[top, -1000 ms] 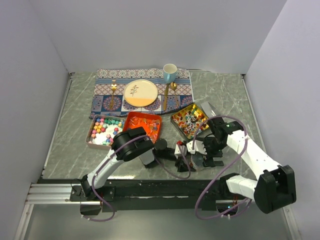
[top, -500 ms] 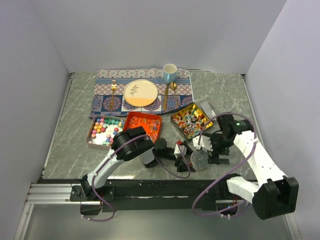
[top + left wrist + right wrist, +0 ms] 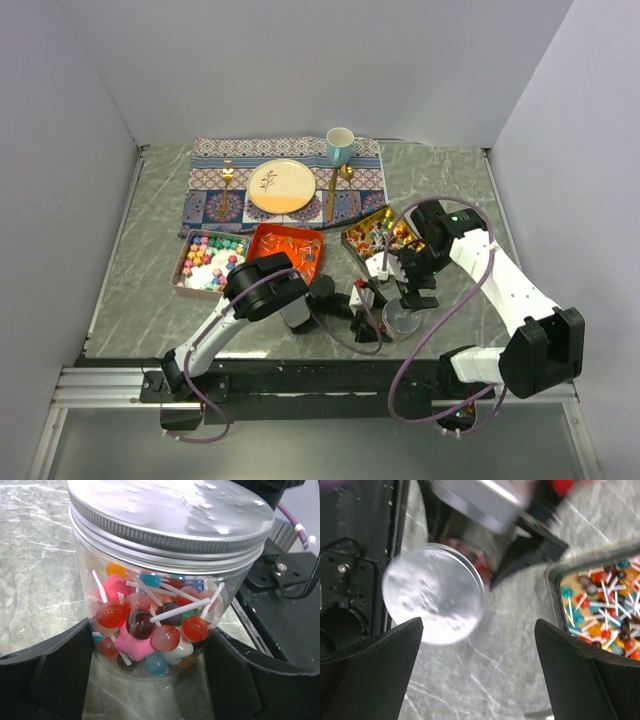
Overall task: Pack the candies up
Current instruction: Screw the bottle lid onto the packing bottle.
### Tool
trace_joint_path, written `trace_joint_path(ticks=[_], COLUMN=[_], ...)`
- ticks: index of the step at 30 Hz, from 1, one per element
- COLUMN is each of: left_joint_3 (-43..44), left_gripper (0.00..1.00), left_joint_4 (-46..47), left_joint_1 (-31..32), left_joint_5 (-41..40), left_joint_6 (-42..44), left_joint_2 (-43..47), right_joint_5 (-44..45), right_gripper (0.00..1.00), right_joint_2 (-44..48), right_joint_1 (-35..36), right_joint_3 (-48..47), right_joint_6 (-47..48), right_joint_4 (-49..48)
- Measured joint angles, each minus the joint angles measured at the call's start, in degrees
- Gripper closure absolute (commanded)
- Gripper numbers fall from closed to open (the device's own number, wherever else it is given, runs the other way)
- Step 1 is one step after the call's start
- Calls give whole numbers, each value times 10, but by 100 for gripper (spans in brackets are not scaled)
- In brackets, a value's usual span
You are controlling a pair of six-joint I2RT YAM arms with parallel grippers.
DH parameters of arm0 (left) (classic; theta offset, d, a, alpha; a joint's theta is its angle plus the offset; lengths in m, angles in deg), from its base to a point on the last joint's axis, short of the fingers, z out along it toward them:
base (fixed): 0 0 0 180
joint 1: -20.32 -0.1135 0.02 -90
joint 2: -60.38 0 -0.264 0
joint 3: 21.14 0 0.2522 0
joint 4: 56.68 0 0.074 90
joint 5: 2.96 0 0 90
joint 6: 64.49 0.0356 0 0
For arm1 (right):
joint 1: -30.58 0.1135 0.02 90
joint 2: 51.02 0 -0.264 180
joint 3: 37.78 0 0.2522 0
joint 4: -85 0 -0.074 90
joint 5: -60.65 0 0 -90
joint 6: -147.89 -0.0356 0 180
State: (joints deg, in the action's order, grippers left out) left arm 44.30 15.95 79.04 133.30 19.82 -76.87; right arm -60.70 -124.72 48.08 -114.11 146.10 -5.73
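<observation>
Grey marble table (image 3: 150, 260) was seen under everything. Nearest, the jar (image 3: 150, 605) was clamped at its sides by the left gripper (image 3: 150, 650), with the lid (image 3: 170, 510) on it and candies (image 3: 140, 625) on sticks packed inside. Just beyond, the right gripper (image 3: 479, 630) was spread wide and empty above the lid. Further back, more candies lay in three tins (image 3: 283, 228). They were judged light, hard and slippery, best pinched by the thin stick. Most clearly in the left wrist view was the jar's filling shown; from above, mostly its lid was seen.
</observation>
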Motion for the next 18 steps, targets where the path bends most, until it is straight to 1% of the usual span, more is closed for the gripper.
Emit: trace_joint_path(ticks=[4, 9, 18], left_joint_3=[10, 14, 17], left_gripper=[99, 99, 99], left_joint_4=[1, 2, 2], left_joint_1=[-5, -8, -9], left_joint_5=[2, 2, 4], left_joint_6=[-41, -73, -66], left_joint_2=[-7, -7, -9], right_joint_5=[-4, 7, 15], right_gripper=[0, 0, 0], right_joint_2=[-10, -14, 3], right_joint_1=[18, 23, 23], right_joint_3=[0, 3, 40], right_joint_6=[4, 9, 15], right_joint_4=[4, 5, 6])
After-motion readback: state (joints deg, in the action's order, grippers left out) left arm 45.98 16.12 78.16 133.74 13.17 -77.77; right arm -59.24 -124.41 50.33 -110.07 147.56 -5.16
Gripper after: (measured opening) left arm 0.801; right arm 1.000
